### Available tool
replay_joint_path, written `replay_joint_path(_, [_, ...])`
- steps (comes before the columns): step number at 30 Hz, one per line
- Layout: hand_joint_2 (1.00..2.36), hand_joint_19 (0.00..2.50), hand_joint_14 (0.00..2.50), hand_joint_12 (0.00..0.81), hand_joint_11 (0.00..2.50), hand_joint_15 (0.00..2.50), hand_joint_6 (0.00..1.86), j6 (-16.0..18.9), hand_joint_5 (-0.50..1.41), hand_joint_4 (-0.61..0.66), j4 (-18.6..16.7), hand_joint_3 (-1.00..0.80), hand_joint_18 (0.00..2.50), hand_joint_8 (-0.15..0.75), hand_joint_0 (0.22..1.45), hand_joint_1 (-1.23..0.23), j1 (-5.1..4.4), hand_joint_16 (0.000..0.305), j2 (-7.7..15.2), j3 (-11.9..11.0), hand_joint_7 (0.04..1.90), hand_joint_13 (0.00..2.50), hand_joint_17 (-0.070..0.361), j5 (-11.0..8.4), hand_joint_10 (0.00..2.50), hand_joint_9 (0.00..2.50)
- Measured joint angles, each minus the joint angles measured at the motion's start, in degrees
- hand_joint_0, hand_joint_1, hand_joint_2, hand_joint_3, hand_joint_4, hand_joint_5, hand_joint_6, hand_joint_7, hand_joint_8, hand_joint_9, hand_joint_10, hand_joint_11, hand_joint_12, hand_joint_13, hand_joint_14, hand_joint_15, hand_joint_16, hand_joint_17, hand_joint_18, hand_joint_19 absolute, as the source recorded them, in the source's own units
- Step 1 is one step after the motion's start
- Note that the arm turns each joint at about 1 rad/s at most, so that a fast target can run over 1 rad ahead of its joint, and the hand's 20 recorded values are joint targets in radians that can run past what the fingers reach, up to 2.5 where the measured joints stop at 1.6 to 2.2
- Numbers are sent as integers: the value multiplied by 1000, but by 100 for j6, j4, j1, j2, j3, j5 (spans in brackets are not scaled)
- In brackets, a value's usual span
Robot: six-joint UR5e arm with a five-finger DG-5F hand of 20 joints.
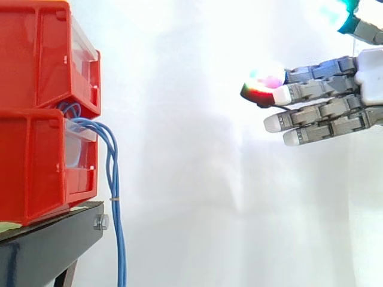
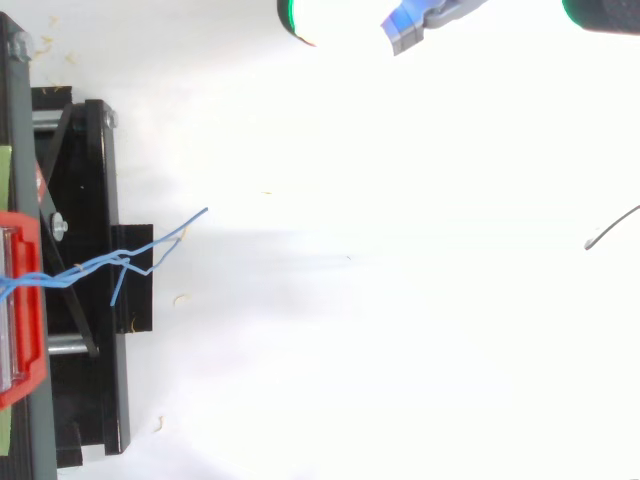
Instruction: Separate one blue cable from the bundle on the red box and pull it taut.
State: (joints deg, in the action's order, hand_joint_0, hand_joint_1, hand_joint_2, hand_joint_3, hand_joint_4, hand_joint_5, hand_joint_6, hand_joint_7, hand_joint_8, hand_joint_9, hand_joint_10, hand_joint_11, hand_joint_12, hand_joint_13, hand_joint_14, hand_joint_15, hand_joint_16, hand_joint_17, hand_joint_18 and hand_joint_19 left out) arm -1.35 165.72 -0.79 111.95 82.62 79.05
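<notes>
Two red bins (image 1: 42,113) are stacked on a black stand (image 1: 48,239) at the left. A bundle of thin blue cables (image 1: 115,197) comes out of the gap between the bins and hangs down past the stand's edge; from above the cable ends (image 2: 150,255) splay to the right of the lower bin (image 2: 25,310). My hand (image 1: 323,107) is far to the right of the cables, at about the bins' height, with its fingers stretched out toward the left. The fingertips (image 1: 263,89) glow and hold nothing.
A white curtain forms the backdrop and wide free space lies between the hand and the bins. From above, the stand's black frame (image 2: 100,300) runs along the left edge, and a thin dark wire (image 2: 610,228) lies at the right.
</notes>
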Motion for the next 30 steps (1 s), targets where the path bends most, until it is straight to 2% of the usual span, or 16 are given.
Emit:
replay_joint_path(6, [1001, 230, 4, 288, 116, 99, 501, 18, -189, 183, -163, -489, 55, 198, 533, -494, -49, 41, 151, 0, 616, 367, 92, -101, 4, 705])
replay_joint_path(16, [1000, 230, 4, 288, 124, 99, 501, 1, -187, 187, -359, -488, 52, 199, 534, -494, -87, 41, 231, 0, 621, 368, 92, -214, 5, 717])
replay_joint_path(24, [1001, 230, 4, 289, 133, 103, 501, 35, -186, 192, -424, -488, 51, 200, 536, -493, -96, 41, 435, -18, 622, 367, 91, -241, 5, 723])
replay_joint_path(30, [1001, 231, 4, 290, 130, 96, 501, 37, -185, 193, -616, -489, 53, 200, 536, -494, -115, 40, 631, -46, 624, 367, 91, -244, 7, 725])
